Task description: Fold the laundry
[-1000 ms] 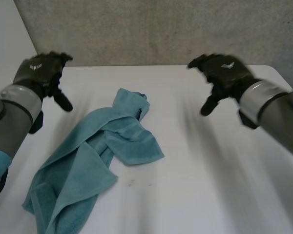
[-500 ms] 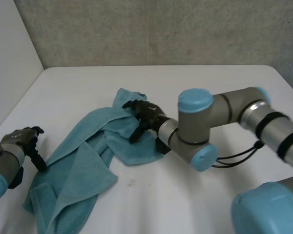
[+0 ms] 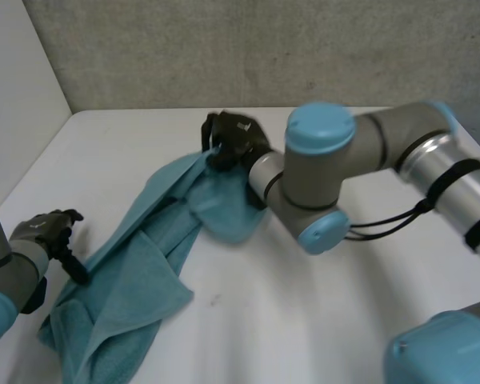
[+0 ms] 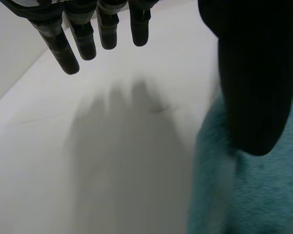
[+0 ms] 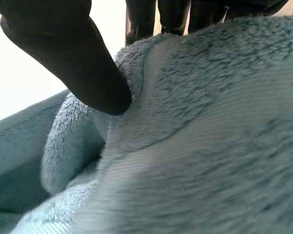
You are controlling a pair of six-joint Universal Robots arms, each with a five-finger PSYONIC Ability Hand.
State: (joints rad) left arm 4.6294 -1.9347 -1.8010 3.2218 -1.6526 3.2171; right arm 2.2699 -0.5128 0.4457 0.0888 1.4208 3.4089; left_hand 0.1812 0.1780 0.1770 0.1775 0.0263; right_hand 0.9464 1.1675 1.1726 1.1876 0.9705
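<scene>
Half a second ago the right robot hand point(image 3: 234, 140) lay lower on the bunched far end of the towel point(image 3: 136, 280). Now it sits farther off toward the wall point(image 3: 264, 56), with that end raised and the cloth drawn out straighter beneath it. Its thumb point(image 5: 73, 53) presses into the pile against the fingers behind the fold, so it is clamped on the towel's far end. The left robot hand point(image 3: 44, 234) has barely shifted. It rests at the towel's near side edge, fingers point(image 4: 68, 53) straight and apart over the bare tabletop point(image 4: 112, 161), the thumb lying above the cloth's edge and holding nothing. The right arm point(image 3: 328, 176) reaches across the tabletop, and its wrist covers part of the loose flap that hangs just below the right robot hand. The towel's long axis runs on a slant, from the crumpled near end below the left robot hand up to the right robot hand, where its narrower end points at the wall.
</scene>
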